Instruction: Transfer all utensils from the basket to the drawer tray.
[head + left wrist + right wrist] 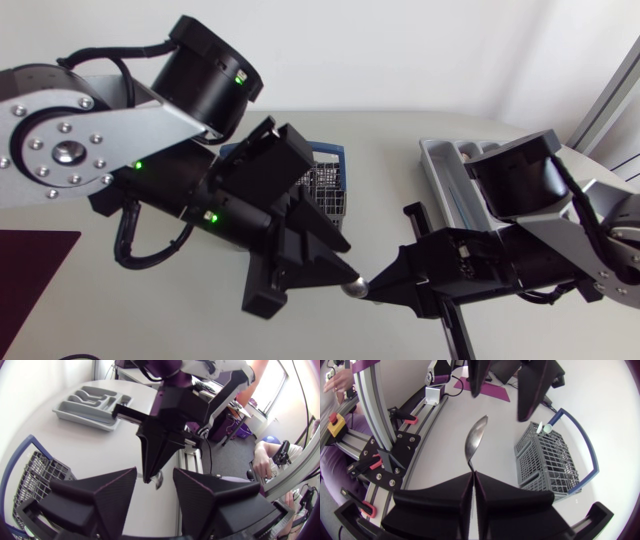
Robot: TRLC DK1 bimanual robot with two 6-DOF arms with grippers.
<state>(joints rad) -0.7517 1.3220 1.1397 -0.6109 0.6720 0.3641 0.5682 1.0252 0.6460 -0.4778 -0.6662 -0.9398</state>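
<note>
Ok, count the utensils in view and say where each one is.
2. A spoon is gripped in the right hand above the table; what looks like a pale handle stands in the basket. More may lie hidden there.

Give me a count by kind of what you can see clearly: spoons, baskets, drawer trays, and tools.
spoon: 1
basket: 1
drawer tray: 1
tools: 2, the left tool open, the right tool shut on the spoon
Total: 5

Bright even daylight, soft shadows — fisheye-warped edges
</note>
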